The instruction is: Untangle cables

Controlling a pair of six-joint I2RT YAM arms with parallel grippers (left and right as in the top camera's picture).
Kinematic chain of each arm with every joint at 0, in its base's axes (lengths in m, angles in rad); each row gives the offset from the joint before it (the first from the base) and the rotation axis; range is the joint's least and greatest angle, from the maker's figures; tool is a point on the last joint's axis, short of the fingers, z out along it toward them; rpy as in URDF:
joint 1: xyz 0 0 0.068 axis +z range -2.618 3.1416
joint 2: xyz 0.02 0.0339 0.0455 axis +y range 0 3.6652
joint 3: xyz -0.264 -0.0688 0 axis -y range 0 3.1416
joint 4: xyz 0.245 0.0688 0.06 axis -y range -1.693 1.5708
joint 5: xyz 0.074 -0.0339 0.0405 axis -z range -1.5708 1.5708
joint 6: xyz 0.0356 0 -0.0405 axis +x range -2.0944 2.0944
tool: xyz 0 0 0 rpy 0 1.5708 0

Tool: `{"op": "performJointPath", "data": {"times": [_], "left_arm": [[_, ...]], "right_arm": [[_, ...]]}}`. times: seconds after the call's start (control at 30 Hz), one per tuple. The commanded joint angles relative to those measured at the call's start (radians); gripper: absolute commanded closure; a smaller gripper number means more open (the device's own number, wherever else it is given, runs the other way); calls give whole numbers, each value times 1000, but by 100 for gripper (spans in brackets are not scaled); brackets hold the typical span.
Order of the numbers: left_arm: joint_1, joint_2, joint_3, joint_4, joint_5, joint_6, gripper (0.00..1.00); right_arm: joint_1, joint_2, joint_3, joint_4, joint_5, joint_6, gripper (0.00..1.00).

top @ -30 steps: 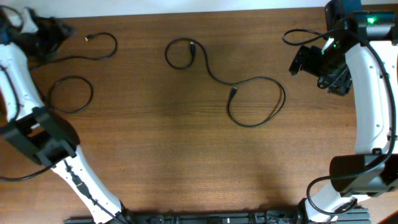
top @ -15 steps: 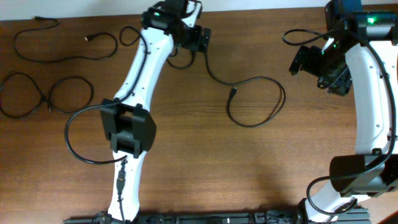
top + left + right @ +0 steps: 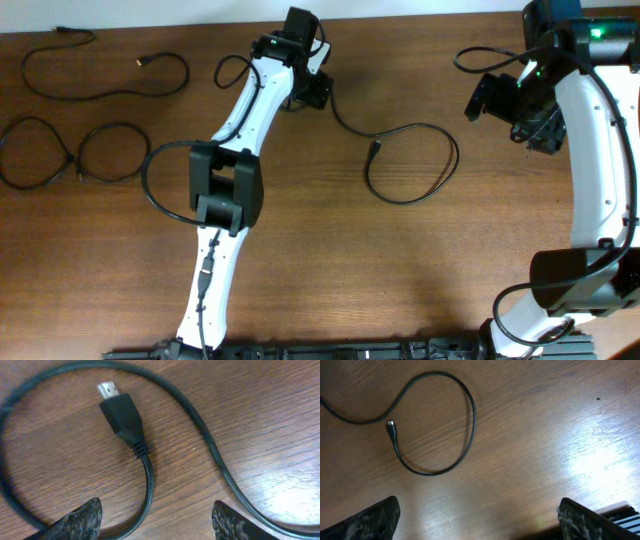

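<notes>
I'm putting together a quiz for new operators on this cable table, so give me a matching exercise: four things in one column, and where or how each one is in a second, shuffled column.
Things:
1. left gripper
2. right gripper
3. middle cable
4. double-loop cable

Places or states:
A. open above bare table, right side
B. lying near the left edge
C. open above the lead of a plug
D. snaking across the middle

Pairs: 1-C, 2-A, 3-D, 4-B.

left gripper (image 3: pixel 308 88) | moved from far-left corner | now above middle cable (image 3: pixel 122 417) loop
</notes>
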Motion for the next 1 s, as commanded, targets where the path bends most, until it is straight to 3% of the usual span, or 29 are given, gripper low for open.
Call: {"op": "performJointPath", "data": {"times": [0.0,0.07,0.2,0.23,0.27,0.47,0.6,0.7,0.97], "left_arm": [[11,61,12,-2,17,11,38],[19,63,12,-2,17,11,41],[22,63,12,-10,17,11,78],[22,63,12,-13,18,11,97],[22,62,12,-13,18,10,100],[19,-66,98,-119,50,-74,100],[17,-127,103,-252,366,-74,100],[-10,-124,99,-354,486,-74,100],[-182,-114,96,-396,484,-89,100]], "right_arm": [[-2,-11,6,0,2,1,2],[-2,-11,6,0,2,1,2],[-2,-11,6,0,2,1,2],[-2,-11,6,0,2,1,2],[-2,-11,6,0,2,1,2],[-2,-11,6,0,2,2,2],[-2,-11,6,0,2,1,2],[-2,-11,6,0,2,1,2],[-2,-11,6,0,2,1,2]]}}
